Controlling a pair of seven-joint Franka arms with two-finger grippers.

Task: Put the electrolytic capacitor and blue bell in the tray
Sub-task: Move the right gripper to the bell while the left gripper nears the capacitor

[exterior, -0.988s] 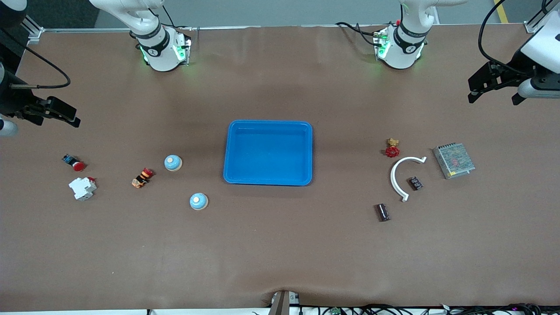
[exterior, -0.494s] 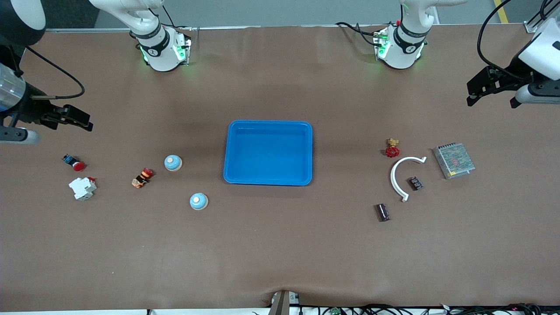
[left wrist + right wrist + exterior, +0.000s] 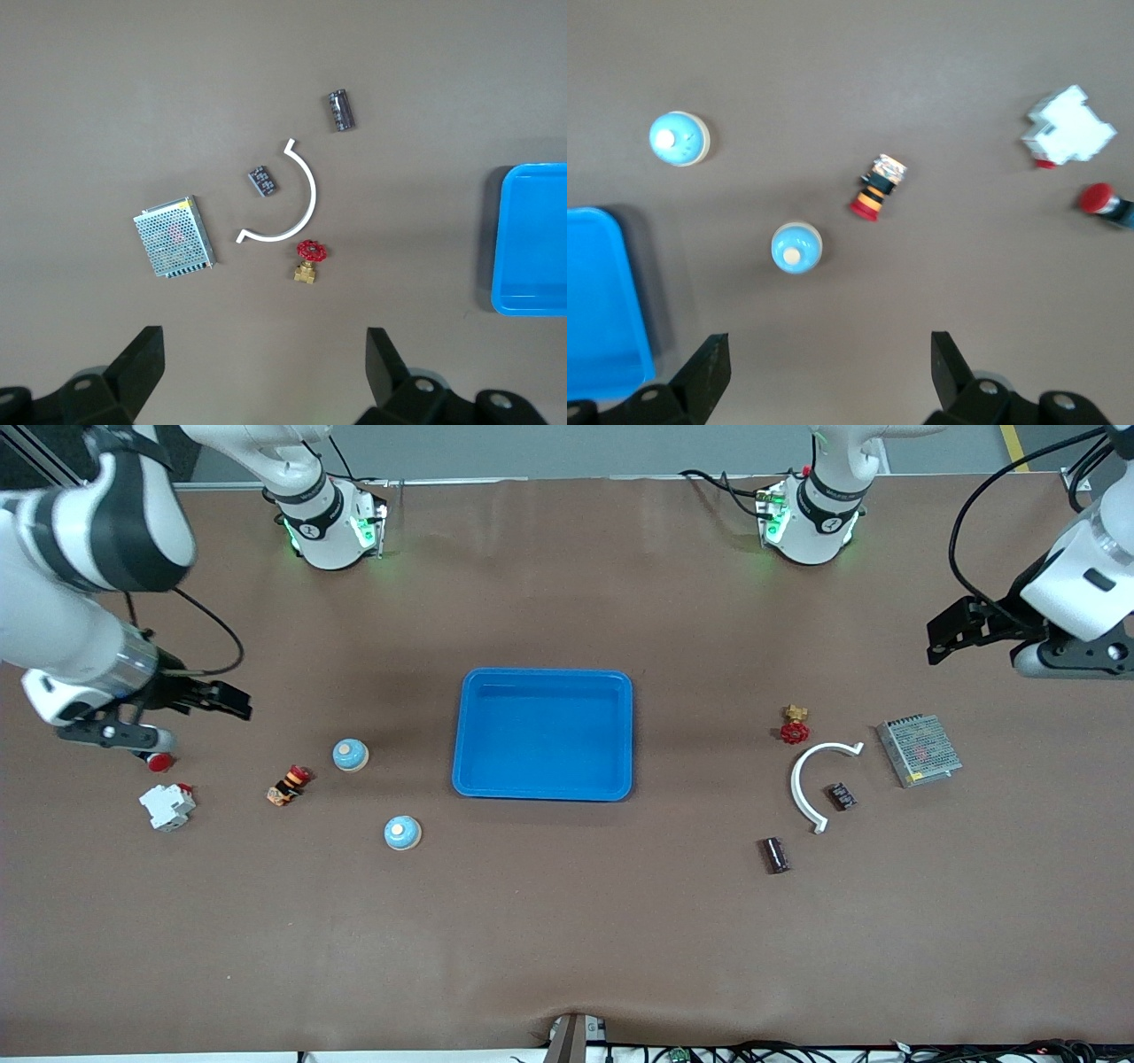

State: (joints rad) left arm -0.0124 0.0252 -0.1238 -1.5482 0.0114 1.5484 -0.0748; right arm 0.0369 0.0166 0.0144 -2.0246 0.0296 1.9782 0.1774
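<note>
A bright-blue tray (image 3: 542, 733) sits in the middle of a brown table, with nothing in it. Toward the right arm's end lie two blue bells: one (image 3: 351, 755) beside the tray, the other (image 3: 402, 833) nearer the front camera. Past them lie an orange-and-black push-button switch (image 3: 287, 785), a white circuit breaker (image 3: 166, 806) and a red-capped button (image 3: 159, 761) partly hidden under the right arm.

Toward the left arm's end, a dark electrolytic capacitor (image 3: 776, 855) lies on its side, well apart from the tray. Farther from the camera are a curved white plastic arc (image 3: 811, 779), a small dark component (image 3: 841, 795) inside the curve, a red-handled brass valve (image 3: 795, 724) and a meshed metal power supply (image 3: 919, 750). Open table lies between each target and the tray.

The right gripper (image 3: 232, 701) hovers over the table near the red-capped button, fingers spread and holding nothing. The left gripper (image 3: 946, 631) hovers over bare table near the power supply, also spread and holding nothing.

The right wrist view shows the red-capped button's (image 3: 1104, 202) blue body, hidden from the front. The left wrist view shows the capacitor's (image 3: 341, 111) silver stripe.
</note>
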